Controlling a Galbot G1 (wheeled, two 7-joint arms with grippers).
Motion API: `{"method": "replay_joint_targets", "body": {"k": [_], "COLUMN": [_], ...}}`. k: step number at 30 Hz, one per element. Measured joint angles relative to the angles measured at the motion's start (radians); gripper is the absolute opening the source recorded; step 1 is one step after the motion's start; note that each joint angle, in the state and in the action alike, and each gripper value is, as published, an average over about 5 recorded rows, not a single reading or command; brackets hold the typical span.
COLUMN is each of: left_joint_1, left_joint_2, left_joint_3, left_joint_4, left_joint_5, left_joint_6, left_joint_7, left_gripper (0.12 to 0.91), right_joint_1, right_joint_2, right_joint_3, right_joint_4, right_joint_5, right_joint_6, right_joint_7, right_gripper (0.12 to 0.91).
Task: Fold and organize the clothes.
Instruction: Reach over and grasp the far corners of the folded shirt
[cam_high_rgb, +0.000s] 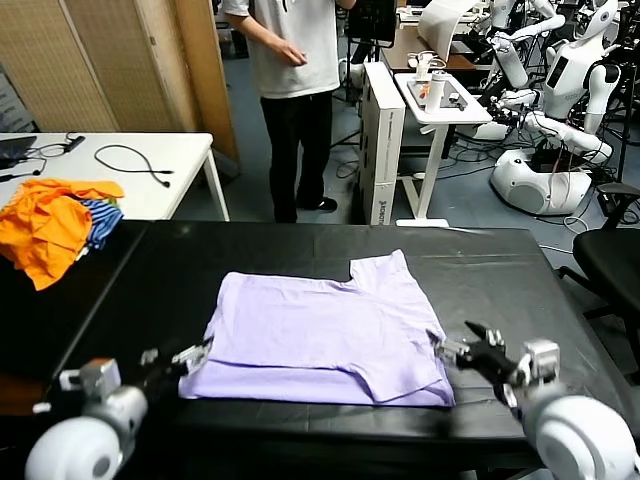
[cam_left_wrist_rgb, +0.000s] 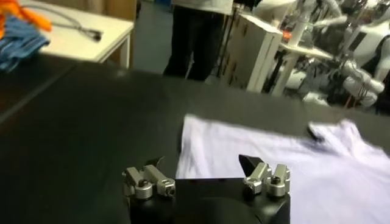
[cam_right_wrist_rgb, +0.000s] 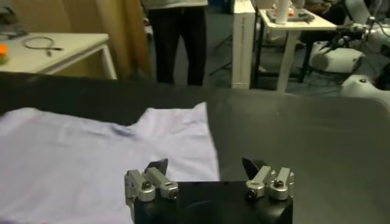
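The clothes are one pale lavender T-shirt (cam_high_rgb: 320, 330), folded over on itself and lying flat in the middle of the black table (cam_high_rgb: 500, 270). My left gripper (cam_high_rgb: 180, 358) hovers at the shirt's near left corner, open and empty. In the left wrist view the left gripper (cam_left_wrist_rgb: 202, 164) has its jaws wide apart, with the shirt (cam_left_wrist_rgb: 274, 164) just ahead of them. My right gripper (cam_high_rgb: 462, 342) is at the shirt's near right corner, also open and empty. In the right wrist view the right gripper (cam_right_wrist_rgb: 205, 165) straddles the edge of the shirt (cam_right_wrist_rgb: 91, 152).
A heap of orange and blue-striped garments (cam_high_rgb: 55, 225) lies at the table's far left. Behind it is a white table (cam_high_rgb: 150, 160) with cables. A person (cam_high_rgb: 295, 90) stands beyond the far edge. A black chair (cam_high_rgb: 615, 260) is at the right.
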Motion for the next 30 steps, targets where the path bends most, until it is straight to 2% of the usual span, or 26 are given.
{"method": "replay_joint_targets", "body": {"k": [8, 18, 23, 30], "left_joint_1": [-0.239, -0.512, -0.596, -0.652], "left_joint_2": [0.062, 0.067, 0.055, 0.047], "left_joint_3": [0.122, 0.306, 0.363, 0.408], "left_joint_4": [0.206, 0.487, 0.587, 0.673], "left_joint_5": [-0.027, 0.064, 0.08, 0.116], "left_joint_6": [0.033, 0.032, 0.029, 0.02], "left_joint_7": [0.01, 0.086, 0.105, 0.129], "left_gripper": [0.907, 0.907, 0.907, 0.907], "right_joint_1": [0.189, 0.292, 0.329, 0.377], "right_joint_2": [0.046, 0.099, 0.116, 0.14], "right_joint_3": [-0.13, -0.212, -0.245, -0.28], "right_joint_4": [-0.199, -0.331, -0.378, -0.43], "right_joint_5": [-0.014, -0.042, -0.07, -0.083], "right_joint_6": [0.0, 0.016, 0.031, 0.031], "right_joint_7": [-0.003, -0.028, -0.045, -0.047], "right_gripper": [0.907, 0.907, 0.907, 0.907]}}
